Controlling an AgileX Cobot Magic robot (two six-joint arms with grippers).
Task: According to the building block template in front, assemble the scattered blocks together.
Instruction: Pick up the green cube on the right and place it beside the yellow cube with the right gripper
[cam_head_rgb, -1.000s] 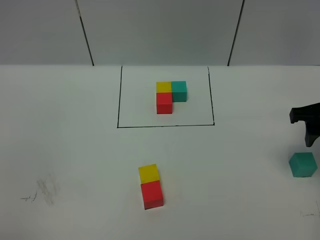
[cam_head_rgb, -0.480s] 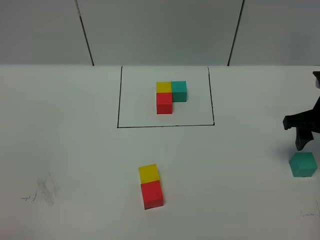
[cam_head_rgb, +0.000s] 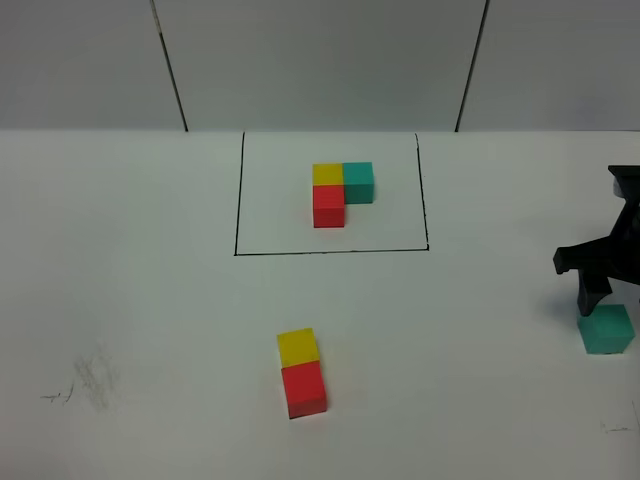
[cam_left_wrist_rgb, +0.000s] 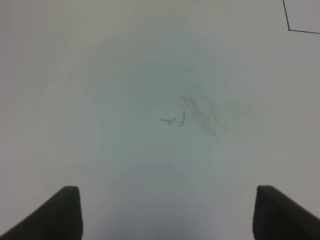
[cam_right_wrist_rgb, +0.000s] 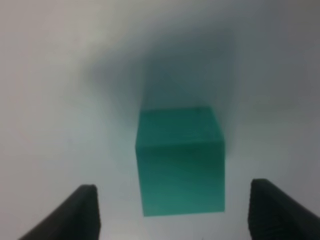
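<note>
Teal cube (cam_right_wrist_rgb: 180, 160) sits by the right edge of the worktop (cam_head_rgb: 150, 300), well apart from the joined yellow cube (cam_head_rgb: 298, 347) and red cube (cam_head_rgb: 304, 388) near the front edge. Judged light, rigid and matte; grip two opposite flat sides, squarely.

Right claw (cam_right_wrist_rgb: 174, 200) is open and hangs just above it without contact. Left claw (cam_left_wrist_rgb: 167, 200) is open over bare worktop.

Over the last second the right claw has dropped towards the cube; cube unmoved.

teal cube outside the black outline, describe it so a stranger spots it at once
On the white table, look right of the black rectangle outline, near the edge. The small matte teal cube stands alone there, by the black right gripper. The other teal cube sits joined inside the outline.
</note>
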